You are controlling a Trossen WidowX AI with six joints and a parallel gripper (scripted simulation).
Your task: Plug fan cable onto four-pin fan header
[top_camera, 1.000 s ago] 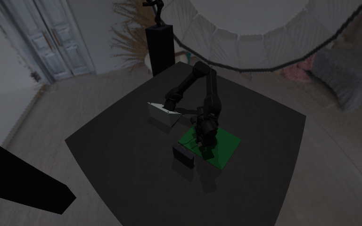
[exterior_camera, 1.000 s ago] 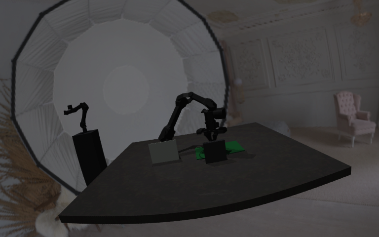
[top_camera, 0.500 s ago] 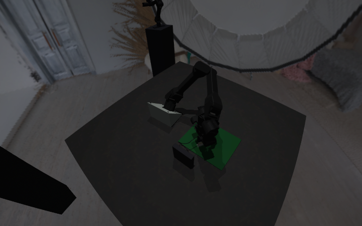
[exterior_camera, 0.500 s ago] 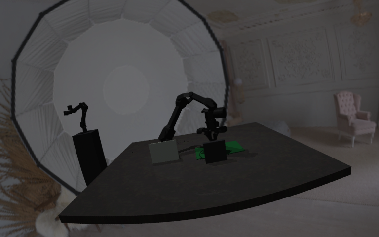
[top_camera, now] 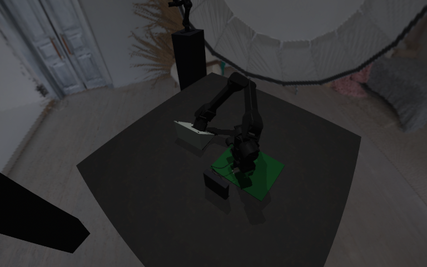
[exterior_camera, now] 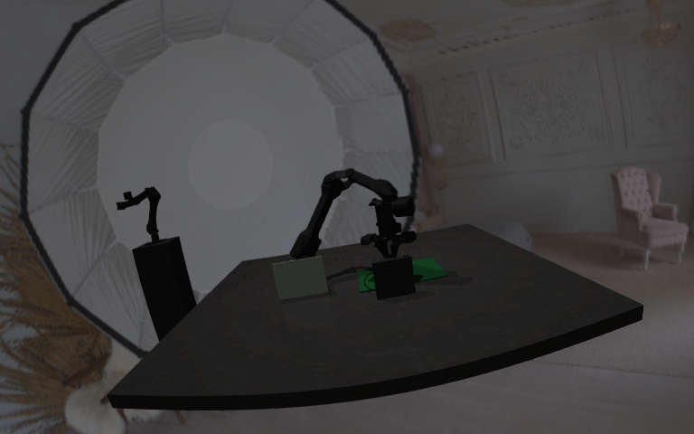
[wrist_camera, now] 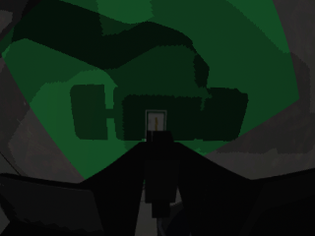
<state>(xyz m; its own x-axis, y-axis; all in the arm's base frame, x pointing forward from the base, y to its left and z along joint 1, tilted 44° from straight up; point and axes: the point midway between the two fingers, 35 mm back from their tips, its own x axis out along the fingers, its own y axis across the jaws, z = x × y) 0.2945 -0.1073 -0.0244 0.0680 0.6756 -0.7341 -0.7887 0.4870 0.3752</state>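
Note:
The green board (top_camera: 272, 168) (exterior_camera: 434, 267) (wrist_camera: 256, 54) lies flat on the table. The fan header (wrist_camera: 156, 120) is a small pale-rimmed socket with pins inside; a small pale piece at the board's edge also shows in the top view. My gripper (exterior_camera: 389, 251) (wrist_camera: 158, 147) points down over the board, shut on the dark cable plug (wrist_camera: 161, 181), mostly hidden between the fingers. In the wrist view the fingertips overlap the header's near edge; whether the plug touches it cannot be told. The thin cable (wrist_camera: 159, 225) trails from the plug towards the black fan (top_camera: 215, 184) (exterior_camera: 394, 278).
A pale upright panel (top_camera: 192, 137) (exterior_camera: 300, 278) stands by the arm's base, left of the board. The black fan stands upright close to the board's edge. The dark table (top_camera: 169, 213) (exterior_camera: 332, 337) carries them all. A black pedestal (top_camera: 190, 59) (exterior_camera: 163, 286) with another small arm stands behind.

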